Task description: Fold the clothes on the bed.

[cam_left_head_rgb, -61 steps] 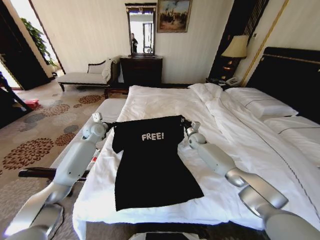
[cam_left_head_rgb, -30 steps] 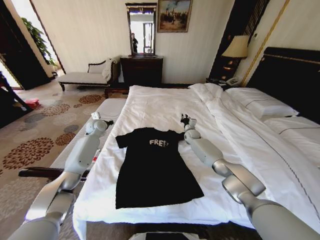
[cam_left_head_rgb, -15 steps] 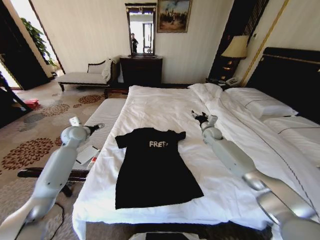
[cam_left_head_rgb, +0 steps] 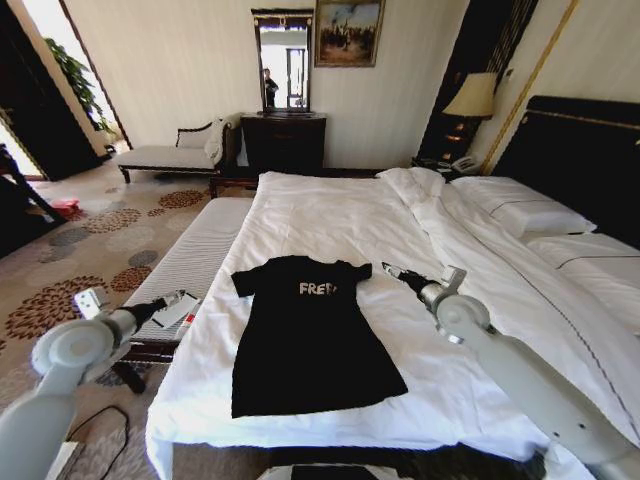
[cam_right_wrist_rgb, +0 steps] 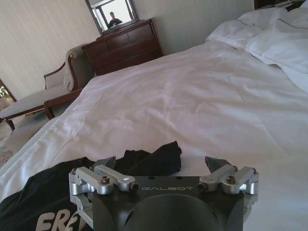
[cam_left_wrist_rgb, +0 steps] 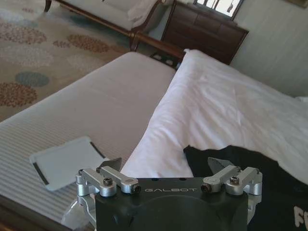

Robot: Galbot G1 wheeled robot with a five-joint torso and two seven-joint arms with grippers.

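The black T-shirt (cam_left_head_rgb: 305,340) with white lettering lies flat, chest up, on the near part of the white bed (cam_left_head_rgb: 330,205); its collar edge looks slightly rolled over the lettering. My left gripper (cam_left_head_rgb: 172,299) hangs open over the bench, well left of the shirt's sleeve. My right gripper (cam_left_head_rgb: 393,271) is open just right of the other sleeve, apart from it. In the left wrist view the open gripper (cam_left_wrist_rgb: 166,166) faces the bed edge and the shirt (cam_left_wrist_rgb: 269,187). In the right wrist view the open gripper (cam_right_wrist_rgb: 161,163) faces the shirt's sleeve (cam_right_wrist_rgb: 155,155).
A white-cushioned bench (cam_left_head_rgb: 190,262) runs along the bed's left side with a flat white card (cam_left_wrist_rgb: 65,161) on it. Pillows (cam_left_head_rgb: 520,210) and the dark headboard (cam_left_head_rgb: 590,160) lie to the right. A dresser (cam_left_head_rgb: 283,140), chaise (cam_left_head_rgb: 170,152) and lamp (cam_left_head_rgb: 472,95) stand at the far wall.
Both grippers held the shirt's shoulders up, laid it flat and let go. Both arms have since drawn back and outward, the left over the bench, the right beside the sleeve.
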